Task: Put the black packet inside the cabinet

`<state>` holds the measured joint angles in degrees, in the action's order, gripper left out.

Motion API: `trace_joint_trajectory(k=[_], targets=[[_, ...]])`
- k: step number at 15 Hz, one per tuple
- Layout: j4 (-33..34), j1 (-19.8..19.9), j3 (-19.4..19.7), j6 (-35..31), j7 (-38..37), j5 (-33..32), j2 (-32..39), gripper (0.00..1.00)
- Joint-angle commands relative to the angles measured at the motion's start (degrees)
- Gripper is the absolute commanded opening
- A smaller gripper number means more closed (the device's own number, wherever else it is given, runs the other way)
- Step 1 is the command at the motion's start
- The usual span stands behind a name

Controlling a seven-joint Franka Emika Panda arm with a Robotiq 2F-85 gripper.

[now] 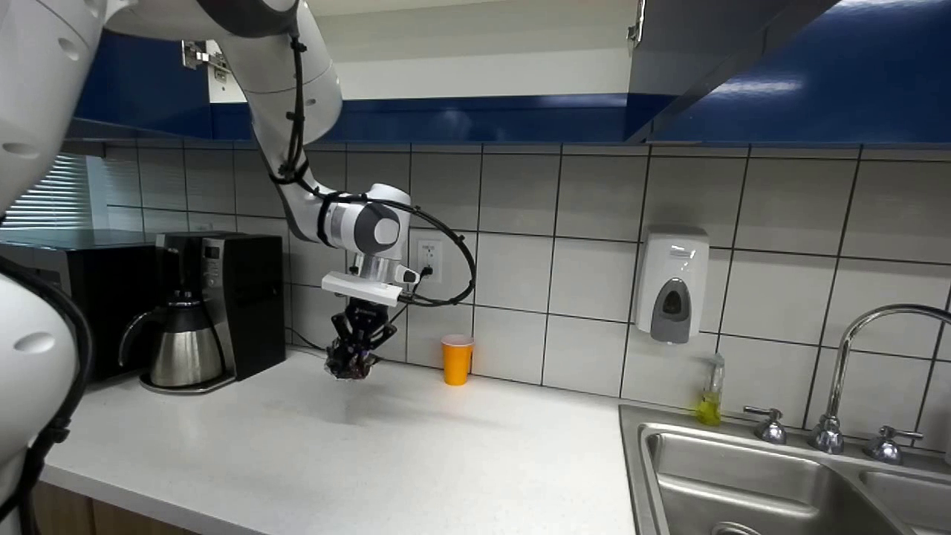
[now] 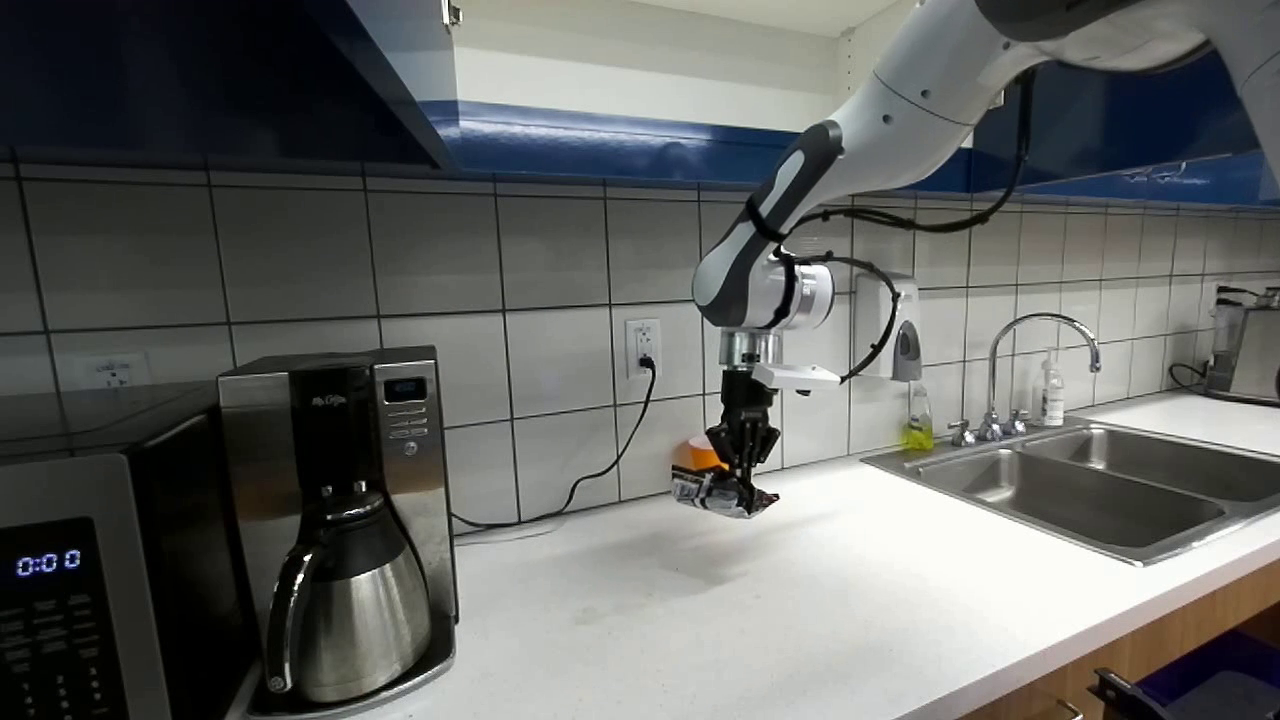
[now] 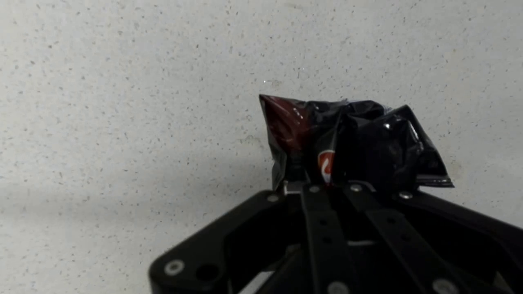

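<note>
White, smooth-shelled segments of my robot arm [image 1: 267, 82] loom at near left in an exterior view, arching over a pale countertop [image 1: 461, 468]. My black two-fingered gripper [image 1: 356, 355], pointed down, is clamped on a small crumpled black foil packet [image 1: 343, 365], held above the countertop and lower than an open overhead cabinet [image 1: 461, 120] with glossy dark blue fronts and a cream interior. An orange cup [image 1: 455, 364] stands to the packet's right, near the white-tiled wall [image 1: 513, 275]; a stainless steel sink [image 1: 640, 475] lies at right.

Nearest in an exterior view, at left, is a black-sided microwave [image 2: 180, 520] reading 0:00, beside a black-and-steel coffee maker [image 2: 335, 440] holding a steel carafe [image 2: 365, 620]. Farther right, I grip the packet in midair, its silvery printed end jutting left and covering part of the cup behind.

Black fingers [image 3: 329, 257] of mine come nearest in the wrist view, drawn together on the packet. Its glossy folds spread past them, with a dark red patch at left and a red-and-white mark by the grip. The gap between my fingers is very narrow.
</note>
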<state>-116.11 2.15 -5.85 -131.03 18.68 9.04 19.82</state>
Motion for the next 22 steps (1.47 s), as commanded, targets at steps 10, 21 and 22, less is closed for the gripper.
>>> trace_joint_trajectory(k=[10,21,22], targets=[[-10.7,-0.6,0.2,6.2,0.6,4.1,-12.2,0.01],[-19.0,-2.5,1.1,11.9,-0.5,4.0,-22.5,0.01],[-19.7,-2.7,1.2,12.5,-0.6,4.0,-23.5,0.01]])
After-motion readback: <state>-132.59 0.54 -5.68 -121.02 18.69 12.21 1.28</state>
